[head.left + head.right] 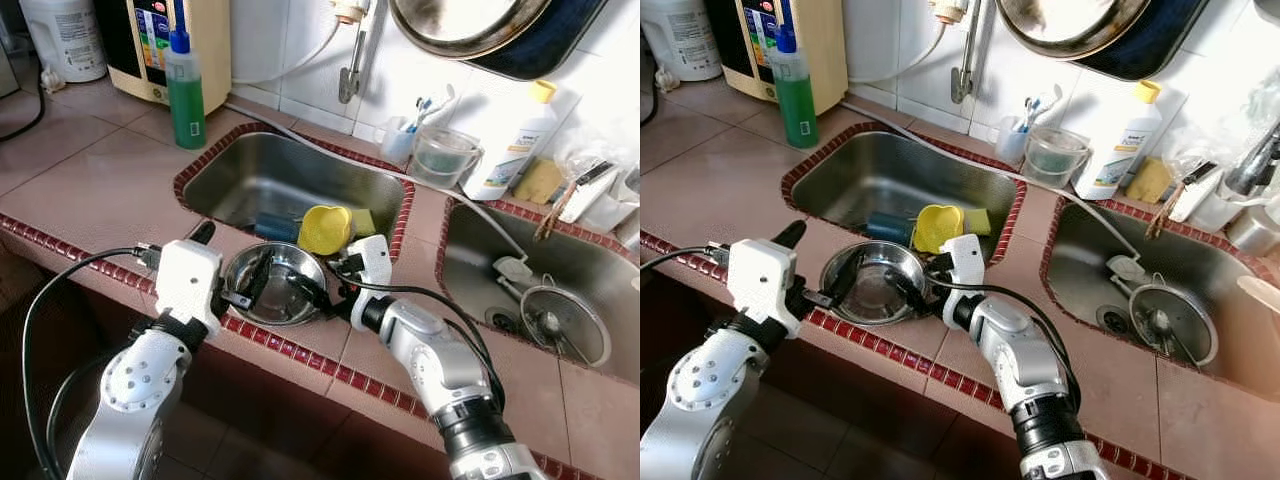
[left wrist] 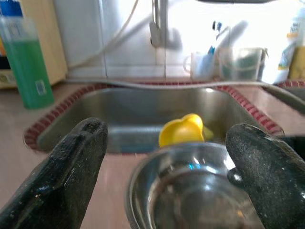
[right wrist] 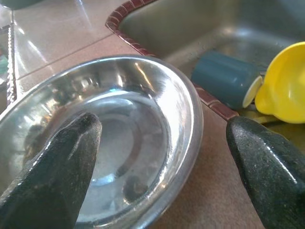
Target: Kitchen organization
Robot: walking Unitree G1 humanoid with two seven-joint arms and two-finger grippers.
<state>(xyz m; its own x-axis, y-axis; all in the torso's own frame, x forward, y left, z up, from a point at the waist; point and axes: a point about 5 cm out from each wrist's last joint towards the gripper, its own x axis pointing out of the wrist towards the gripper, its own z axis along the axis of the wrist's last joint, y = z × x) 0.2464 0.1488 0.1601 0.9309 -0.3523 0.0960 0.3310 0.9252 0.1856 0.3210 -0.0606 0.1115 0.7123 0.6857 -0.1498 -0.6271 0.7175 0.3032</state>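
Tiled kitchen tabletop (image 1: pixel 90 190), pinkish, edged with dark red trim, two steel sinks set into it. Left sink (image 1: pixel 270 175) holds a yellow cup (image 1: pixel 325 229) lying on its side, a dark blue cup (image 3: pixel 228 78) also on its side just beside it, and a yellow-green sponge (image 1: pixel 363 221) behind the yellow cup. Right sink (image 1: pixel 480 265) holds a round metal strainer (image 1: pixel 563 322) near the drain.

Stainless steel bowl (image 1: pixel 272 284) sits upright on the tabletop strip at the front edge of the left sink, close to the red trim.

Left gripper (image 1: pixel 252 287) reaches in from the bowl's left side; fingers spread wide, one black finger held above the bowl. Nothing clamped. In the left wrist view both fingers (image 2: pixel 71 167) stand apart with the bowl between and below them.

Right gripper (image 1: pixel 312 282) comes in from the bowl's right side, fingers also wide apart, one tip over the bowl's interior, the other out over bare tabletop toward the sink. No hold on the bowl that I can make out.

Background: green liquid soap bottle (image 1: pixel 186 90) left of the sink, clear measuring jug (image 1: pixel 441 155) and white bottle with yellow cap (image 1: pixel 518 142) against the white tiled wall, faucet (image 1: pixel 350 60) above.
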